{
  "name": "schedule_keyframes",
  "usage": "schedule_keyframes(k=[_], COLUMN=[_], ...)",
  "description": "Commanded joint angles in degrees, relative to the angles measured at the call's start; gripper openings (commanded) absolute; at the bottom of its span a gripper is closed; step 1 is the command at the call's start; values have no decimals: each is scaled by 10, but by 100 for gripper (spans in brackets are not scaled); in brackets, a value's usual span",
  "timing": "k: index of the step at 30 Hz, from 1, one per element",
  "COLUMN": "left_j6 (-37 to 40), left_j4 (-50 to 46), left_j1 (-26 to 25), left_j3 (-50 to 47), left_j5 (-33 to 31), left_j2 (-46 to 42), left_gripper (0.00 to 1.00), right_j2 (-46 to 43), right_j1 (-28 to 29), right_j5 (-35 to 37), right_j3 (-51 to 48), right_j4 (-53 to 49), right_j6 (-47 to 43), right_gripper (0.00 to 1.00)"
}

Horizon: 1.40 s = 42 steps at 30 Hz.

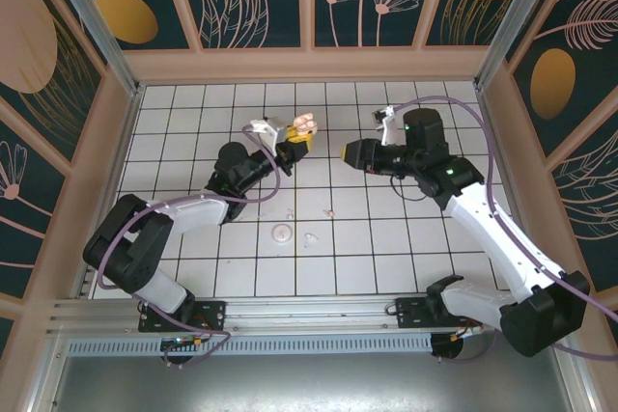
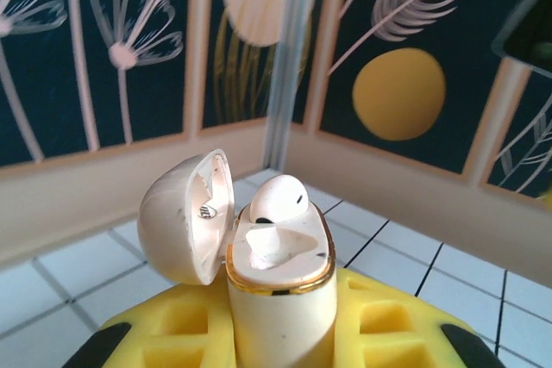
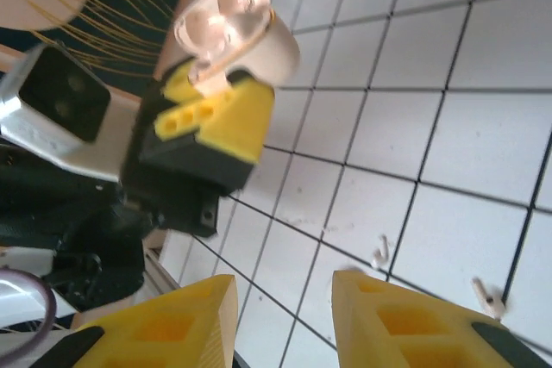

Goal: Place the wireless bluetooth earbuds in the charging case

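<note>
No words or numbers can be read. Inside the open lid of the charging case there is a tiny dark mark that looks like print. It is too small and blurry to read.

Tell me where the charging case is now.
Top view: the charging case sits clamped in the left gripper at mid-table, lid open, opposite the right gripper.
</note>
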Motion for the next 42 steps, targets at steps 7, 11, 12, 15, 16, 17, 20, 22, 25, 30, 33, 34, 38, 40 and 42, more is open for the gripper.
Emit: schedule_keyframes(k=[7,11,12,15,16,17,20,22,25,30,33,34,38,40,42], left_j6=[-69,-85,-86,-84,-84,-83,-84,-85,-87,-86,-84,-83,-83,-83,-81], left_j4=[-68,-77,-79,-86,-90,-92,-94,-95,-96,-97,-100,-100,-99,-104,-107], left_j1=[24,23,23,24,23,23,24,23,23,23,23,23,24,23,23], left_j3=[-45,-55,-57,-58,-57,-56,-57,-58,-60,-60,-59,-59,-55,-52,-50], left_j5=[-35,-44,-49,-52,-53,-51,-50,-50,-52,-55,-59,-59,-56,-56,-52], left_j2=[-41,-50,-53,-60,-60,-61,-63,-65,-68,-69,-69,-68,-64,-60,-58], left_gripper=[14,14,14,14,14,14,14,14,14,14,14,14,14,14,14], right_j2=[42,67,81,129,145,163,207,231,264,303,319,325,342,350,358], right_j1=[124,134,135,132,132,132,131,130,127,115,109,108,104,104,104], right_j5=[165,176,179,183,184,184,185,183,182,174,173,174,168,164,163], right_j3=[-53,-102,-106,-102,-97,-92,-71,-60,-43,-25,-14,-9,1,6,11], right_j4=[-111,-78,-72,-71,-72,-72,-71,-67,-66,-56,-60,-62,-61,-57,-59], right_j6=[233,278,278,262,254,247,227,218,203,183,172,169,160,158,156], right_gripper=[34,35,35,38,39,39,39,39,39,38,37,37,36,36,34])
